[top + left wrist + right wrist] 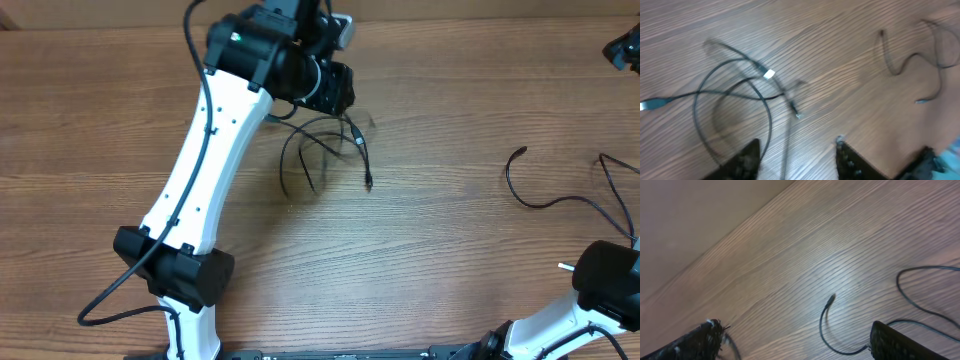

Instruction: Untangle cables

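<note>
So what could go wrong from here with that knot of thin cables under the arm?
The tangled cables cross in overlapping loops; the open left jaws could close on two strands at once and tighten the knot. The silver plug sits among the loops and may snag when a strand is drawn out. The loose cable lies far below the open right jaws, but a low move there might drag it along.

Cable tangle point(322, 143) partly beneath left arm point(213, 145)
</note>
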{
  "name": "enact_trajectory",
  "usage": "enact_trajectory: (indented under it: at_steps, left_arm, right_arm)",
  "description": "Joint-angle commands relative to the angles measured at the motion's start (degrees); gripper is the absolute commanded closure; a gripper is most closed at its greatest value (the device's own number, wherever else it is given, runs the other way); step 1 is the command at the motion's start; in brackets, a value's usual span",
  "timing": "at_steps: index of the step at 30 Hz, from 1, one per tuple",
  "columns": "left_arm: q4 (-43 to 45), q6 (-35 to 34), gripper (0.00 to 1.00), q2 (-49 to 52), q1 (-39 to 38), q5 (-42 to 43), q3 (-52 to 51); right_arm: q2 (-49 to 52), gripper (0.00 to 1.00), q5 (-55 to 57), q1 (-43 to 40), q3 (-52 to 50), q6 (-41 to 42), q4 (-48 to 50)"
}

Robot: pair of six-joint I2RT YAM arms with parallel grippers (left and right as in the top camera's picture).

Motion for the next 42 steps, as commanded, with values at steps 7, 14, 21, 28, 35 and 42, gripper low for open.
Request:
enact_trajectory:
  at_steps: [7,14,21,28,35,42]
  left_arm:
    - [-1.5,-5.7,0.46,-5.6,5.3,-14.7,1.1]
    - [-7.9,-12.1,0.39,-6.4,11.6,-14.6,1.0]
    - [-16.6,-14.1,0.40,-6.3,13.4,-18.2,1.0]
    - [-17.9,-12.0,0.40,-8.2,13.4,-17.5,-0.6]
    - [-17.9,-16.3,0.40,-16.4,13.4,-22.7,-12.2]
    - [-10.5,-20.5,0.37,-22.6,13.5,-26.6,-26.9]
  right_arm:
    - [0.0,0.08,-0.5,6.8,-0.1,-4.3,-5.1]
    - [-0.2,0.06,0.9,9.6,-0.5,-3.8,-12.3]
    - [-2.3,0.00,1.1,15.1,-3.3,-2.8,-12.4]
    - [-9.1,0.00,2.8,18.5,-13.5,0.2,-12.3]
    - [-14.0,0.00,2.8,22.6,-26.6,0.3,-12.2]
    - [-14.0,0.00,0.0,32.5,-38.0,1.7,-1.8]
